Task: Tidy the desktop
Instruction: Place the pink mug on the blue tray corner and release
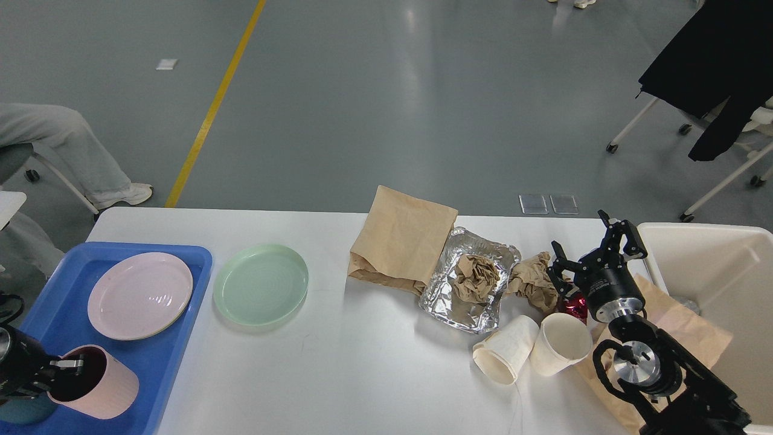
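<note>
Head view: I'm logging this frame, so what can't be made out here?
- Left gripper: dark at the pink cup's rim; grip unclear.
- Blue mug: mostly hidden behind the arm, cut by the edge.
- Red object: partly hidden behind the right gripper.
- Cream bin: cut off at the right edge.

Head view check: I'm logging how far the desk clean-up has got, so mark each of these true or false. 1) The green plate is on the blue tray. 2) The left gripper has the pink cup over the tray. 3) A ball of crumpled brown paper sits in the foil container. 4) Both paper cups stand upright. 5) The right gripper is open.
1) False. The green plate lies on the desktop, beside the blue tray; the pink plate is the one on it.
2) True. The left gripper grips the pink cup by its rim.
3) True. The crumpled brown paper is in the foil container.
4) False. Both paper cups are tipped over.
5) True. The right gripper is open, holding nothing.
</note>
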You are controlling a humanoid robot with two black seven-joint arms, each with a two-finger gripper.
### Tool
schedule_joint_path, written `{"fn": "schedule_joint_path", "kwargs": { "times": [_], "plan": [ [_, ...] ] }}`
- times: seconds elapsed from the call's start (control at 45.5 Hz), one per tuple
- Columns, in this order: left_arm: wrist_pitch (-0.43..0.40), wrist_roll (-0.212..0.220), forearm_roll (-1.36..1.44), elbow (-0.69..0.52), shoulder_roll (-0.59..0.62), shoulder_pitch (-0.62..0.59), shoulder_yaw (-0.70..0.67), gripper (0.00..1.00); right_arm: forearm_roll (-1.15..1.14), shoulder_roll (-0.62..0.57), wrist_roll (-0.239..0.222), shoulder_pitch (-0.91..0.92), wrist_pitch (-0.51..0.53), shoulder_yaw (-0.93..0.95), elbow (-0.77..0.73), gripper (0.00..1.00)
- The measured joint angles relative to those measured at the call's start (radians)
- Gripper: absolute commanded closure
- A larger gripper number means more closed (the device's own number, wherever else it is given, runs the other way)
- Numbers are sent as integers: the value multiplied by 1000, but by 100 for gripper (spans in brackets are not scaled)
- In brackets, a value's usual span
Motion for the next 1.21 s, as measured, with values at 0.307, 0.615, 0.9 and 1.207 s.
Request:
{"fn": "schedule_joint_path", "kwargs": {
  "times": [0.307,0.615,0.9,1.207],
  "plan": [
    [10,10,1,56,-29,67,-36,100,0,0,0,0,0,0,0,0],
    [13,14,-8,47,-61,80,-39,46,0,0,0,0,0,0,0,0],
    [58,16,-37,42,-63,79,-39,19,0,0,0,0,0,0,0,0],
    [37,16,-38,12,-42,56,-22,7,0,0,0,0,0,0,0,0]
  ]
}}
